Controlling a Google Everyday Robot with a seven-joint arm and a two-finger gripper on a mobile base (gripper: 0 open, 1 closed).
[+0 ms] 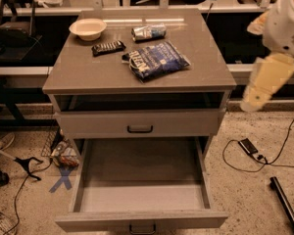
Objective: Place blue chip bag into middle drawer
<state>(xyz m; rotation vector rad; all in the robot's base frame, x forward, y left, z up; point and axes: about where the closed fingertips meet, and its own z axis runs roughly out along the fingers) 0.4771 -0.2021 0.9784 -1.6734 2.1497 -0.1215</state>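
Lying flat with its printed face up, the crinkly dark-blue foil chip bag (156, 59) sat on the flat grey cabinet top (206, 43), slightly right of centre and in the front half. Its long axis ran on a diagonal: the left end was nearer the front edge, the right end swung back toward the far right. The white lettering sat at the left end. The small black candy bar (108, 47) lay just beside it to the left. The silver-blue can (148, 32) lay on its side behind it, and the round white bowl (87, 28) sat further back left. The middle drawer (142, 180), the lowest and largest, stood pulled right out with its pale grey floor bare, presumably opened so a drop from above lands straight in. The shallower drawer with a dark handle (139, 124) above it was shut. The gripper (255, 94), as best I could make out the pale cream piece at the right, hung off the cabinet's right side, well apart from the bag and not holding it. I couldn't tell whether it was spread or pressed together. My read: pick not started. A reach from the right meets the bag's far right end first, and pinching across the short axis would need the wrist turned to match that diagonal.
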